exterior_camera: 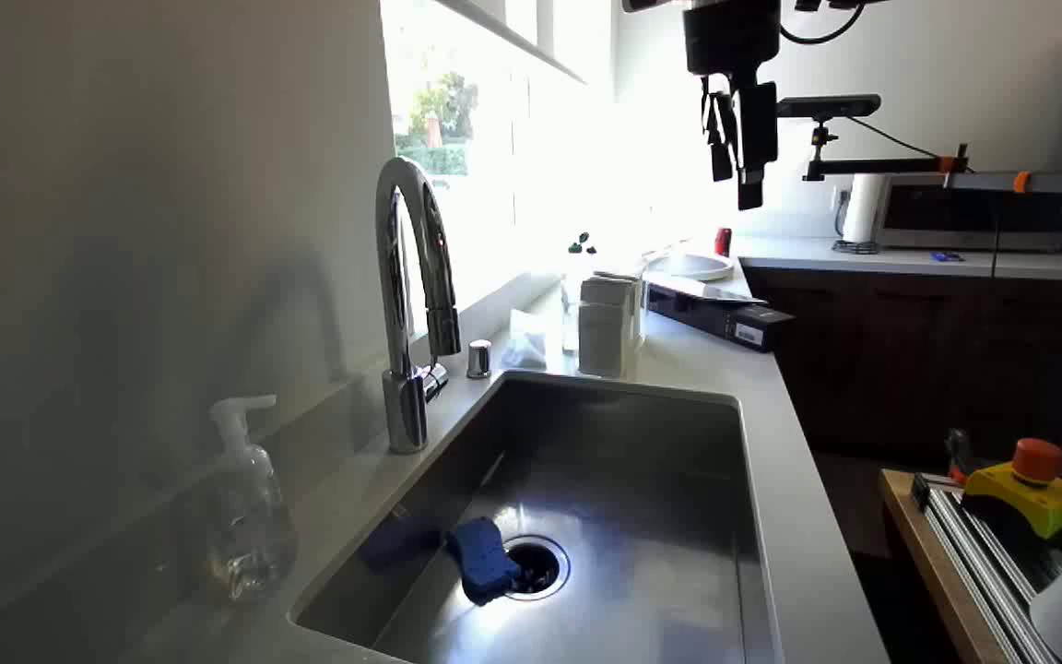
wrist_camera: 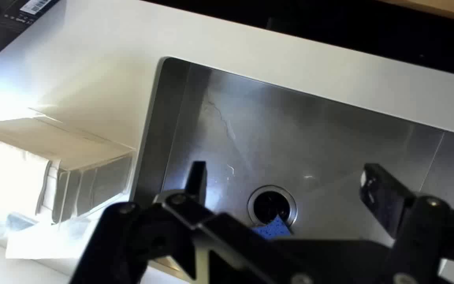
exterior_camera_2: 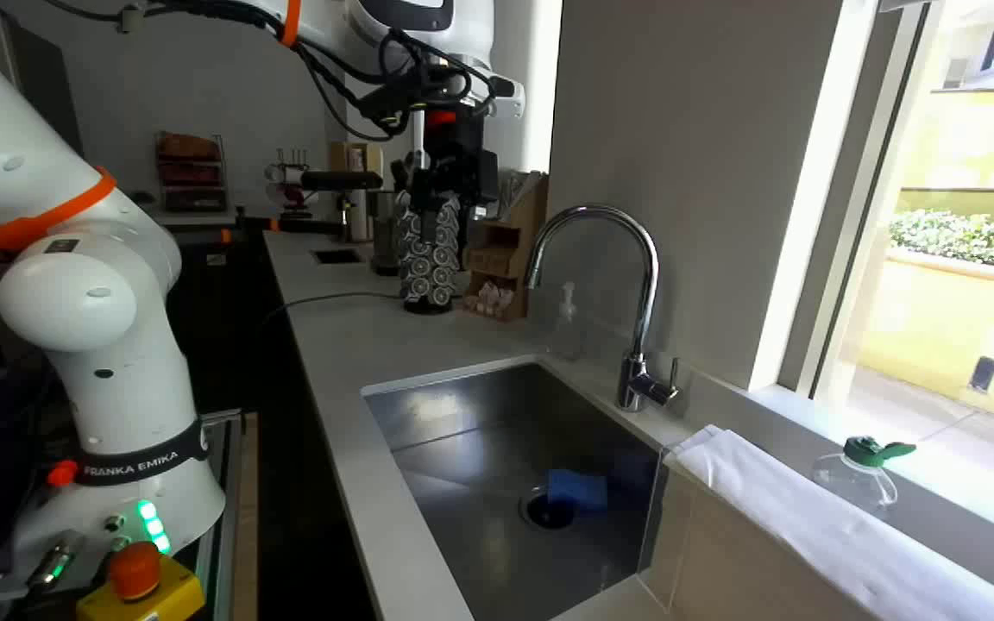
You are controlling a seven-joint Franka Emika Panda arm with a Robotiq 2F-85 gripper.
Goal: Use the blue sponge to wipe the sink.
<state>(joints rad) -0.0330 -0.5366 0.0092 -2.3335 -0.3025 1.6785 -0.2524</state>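
The blue sponge (exterior_camera: 483, 561) lies in the sink (exterior_camera: 642, 553), partly over the edge of the round drain (exterior_camera: 551, 576). It also shows beside the drain in an exterior view (exterior_camera_2: 579, 490). In the wrist view only a corner of the sponge (wrist_camera: 274, 228) shows; my gripper body hides the rest. The steel basin (wrist_camera: 302, 138) fills much of the wrist view. The arched chrome faucet (exterior_camera: 420, 240) stands on the counter beside the sink. My gripper (wrist_camera: 285, 169) is open, with its fingers wide apart and nothing between them. It hangs high above the counter, well apart from the sponge (exterior_camera: 736, 184).
A clear soap bottle (exterior_camera: 250, 526) stands beside the faucet. A pale box (exterior_camera: 603, 332) stands at one end of the sink, with a black box (exterior_camera: 715, 314) beyond it. A metallic dispenser-like object (exterior_camera_2: 426, 259) and a wooden rack (exterior_camera_2: 497, 259) stand on the counter.
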